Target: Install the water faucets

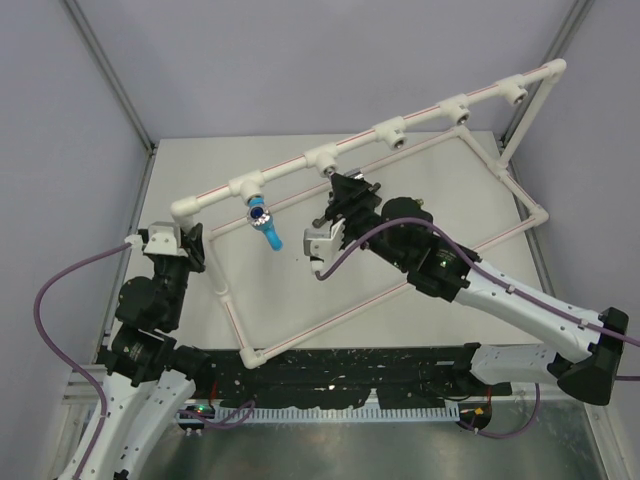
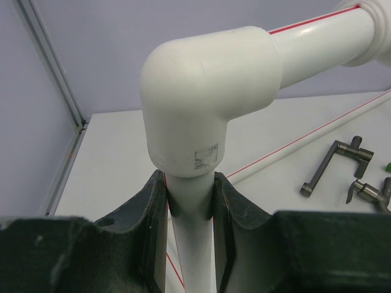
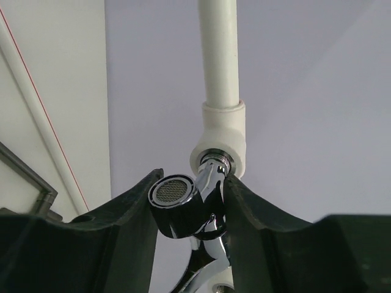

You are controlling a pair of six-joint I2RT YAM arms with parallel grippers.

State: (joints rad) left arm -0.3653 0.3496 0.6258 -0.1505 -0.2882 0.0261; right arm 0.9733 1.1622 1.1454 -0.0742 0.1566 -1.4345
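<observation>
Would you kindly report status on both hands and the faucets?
Left hand clamped on frame post. Right hand clamped on chrome faucet, its thread at a socket. Blue faucet already in. Nothing seen blocking.

White pipe frame [image 1: 358, 143] stands on desk [image 1: 290, 290], top rail running from left edge up toward far right corner. Blue faucet [image 1: 265, 228] hangs from leftmost socket. Left gripper [image 1: 188, 243] at frame's left post. Right gripper [image 1: 343, 188] just under second socket, chrome faucet between its fingers.

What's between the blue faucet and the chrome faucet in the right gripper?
Top view: only a plain stretch of the white pipe frame, running from the blue faucet to the chrome faucet in the right gripper. No other faucet there.
</observation>
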